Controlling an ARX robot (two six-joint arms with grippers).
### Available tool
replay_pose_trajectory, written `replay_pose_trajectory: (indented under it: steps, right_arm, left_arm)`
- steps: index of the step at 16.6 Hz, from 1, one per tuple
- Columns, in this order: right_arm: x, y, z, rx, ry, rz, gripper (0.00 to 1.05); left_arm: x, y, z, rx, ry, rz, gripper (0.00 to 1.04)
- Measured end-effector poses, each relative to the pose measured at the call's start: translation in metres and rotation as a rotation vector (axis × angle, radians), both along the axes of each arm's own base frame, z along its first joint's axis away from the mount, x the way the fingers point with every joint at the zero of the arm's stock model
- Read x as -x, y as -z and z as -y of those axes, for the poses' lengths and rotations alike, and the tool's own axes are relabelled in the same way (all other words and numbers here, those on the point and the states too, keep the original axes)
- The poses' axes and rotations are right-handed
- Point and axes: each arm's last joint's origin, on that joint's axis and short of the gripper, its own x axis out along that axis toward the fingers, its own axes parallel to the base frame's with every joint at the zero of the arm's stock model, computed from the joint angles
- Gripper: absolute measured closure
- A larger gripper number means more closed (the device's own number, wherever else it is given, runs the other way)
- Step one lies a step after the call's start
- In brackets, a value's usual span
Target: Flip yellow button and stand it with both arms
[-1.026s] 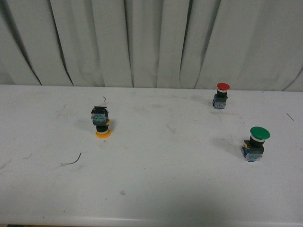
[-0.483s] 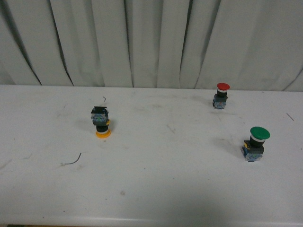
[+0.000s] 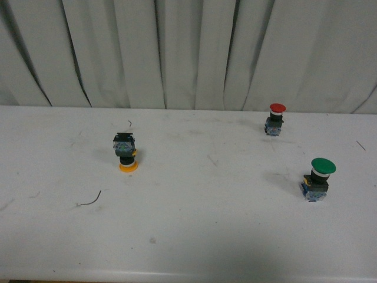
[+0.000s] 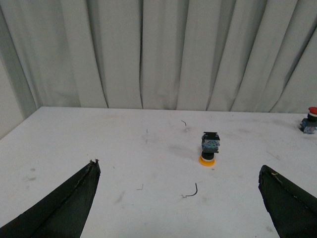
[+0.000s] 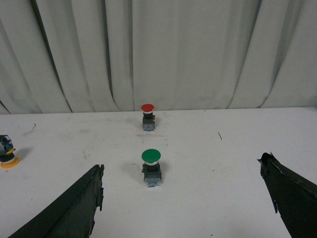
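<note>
The yellow button (image 3: pixel 125 152) stands upside down on the white table, yellow cap down and blue-black block up, left of centre in the front view. Neither arm shows in the front view. In the left wrist view the yellow button (image 4: pixel 209 148) sits well ahead of my left gripper (image 4: pixel 179 168), which is open and holds nothing. My right gripper (image 5: pixel 181 171) is open too, with nothing between its fingers; the yellow button (image 5: pixel 7 153) shows at that view's edge.
A green-capped button (image 3: pixel 318 178) stands upright at the right, and a red-capped button (image 3: pixel 275 119) upright farther back. A thin curled wire scrap (image 3: pixel 90 200) lies on the table (image 3: pixel 194 236) near the yellow button. A pleated grey curtain (image 3: pixel 188 53) hangs behind.
</note>
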Motion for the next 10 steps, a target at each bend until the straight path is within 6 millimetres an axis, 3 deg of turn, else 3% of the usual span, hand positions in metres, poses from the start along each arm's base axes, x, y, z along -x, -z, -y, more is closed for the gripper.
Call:
replay_pose_trajectory:
  steps: [1, 3, 5, 7, 10]
  right_arm:
    - [0.0, 0.0, 0.0, 0.0, 0.0, 0.0, 0.06]
    - [0.0, 0.0, 0.0, 0.001, -0.001, 0.001, 0.06]
    - [0.0, 0.0, 0.0, 0.001, -0.001, -0.001, 0.06]
    - [0.0, 0.0, 0.0, 0.001, 0.0, 0.0, 0.06]
    - [0.0, 0.0, 0.0, 0.001, -0.001, 0.0, 0.06]
  left_arm:
    - [0.0, 0.0, 0.0, 0.0, 0.0, -0.002, 0.07]
    - [-0.003, -0.009, 0.004, 0.084, -0.153, -0.343, 0.07]
    - [-0.014, -0.035, 0.002, 0.152, -0.181, -0.251, 0.07]
    - [-0.044, -0.046, -0.001, 0.18, -0.158, -0.211, 0.07]
    - [-0.122, -0.052, 0.005, 0.161, -0.069, -0.218, 0.07]
